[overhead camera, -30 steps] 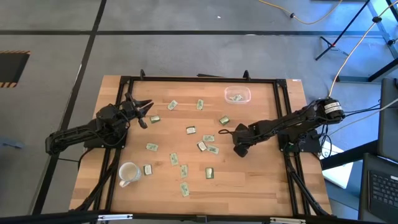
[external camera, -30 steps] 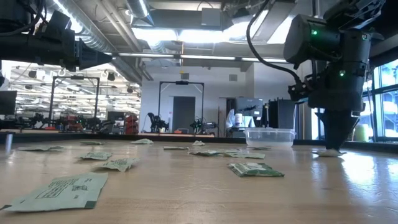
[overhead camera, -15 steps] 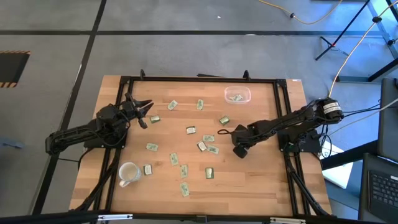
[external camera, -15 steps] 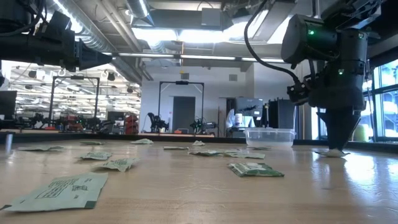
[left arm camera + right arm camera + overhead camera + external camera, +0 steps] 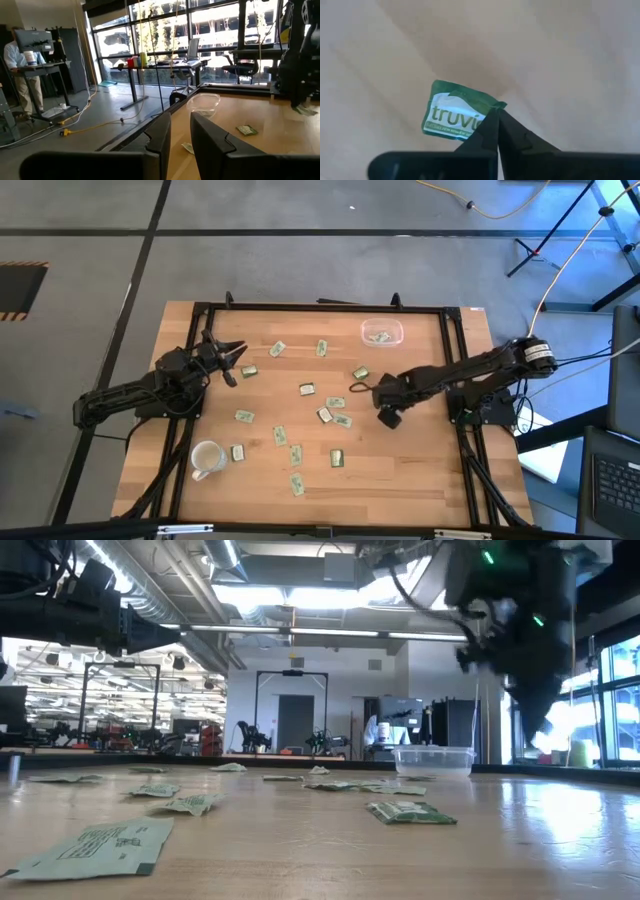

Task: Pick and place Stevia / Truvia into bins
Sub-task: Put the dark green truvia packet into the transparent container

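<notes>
My biggest worry was the grip itself: my right gripper had its two dark fingers pressed together on only the corner of a small green-and-white paper Truvia sachet, which hung clear above the pale wooden table, and I judged that so thin a pinch could let it twist or slip out on the way. The carry looked the next risk; the shallow clear plastic bin with rounded corners sat toward twelve o'clock from that gripper in the overhead view, well apart from it, with a few sachets inside, and a light tub like that could skid if I clipped its rim. My left gripper waited above the table just inside its nine o'clock edge, fingers standing apart with nothing between them, so I saw no crossing of arms. A white handled mug stood near the seven o'clock corner, far from my path. Loose sachets lay scattered across the middle, one just beside the line toward the bin, though being flat I reckoned it no obstacle unless I dragged low.
</notes>
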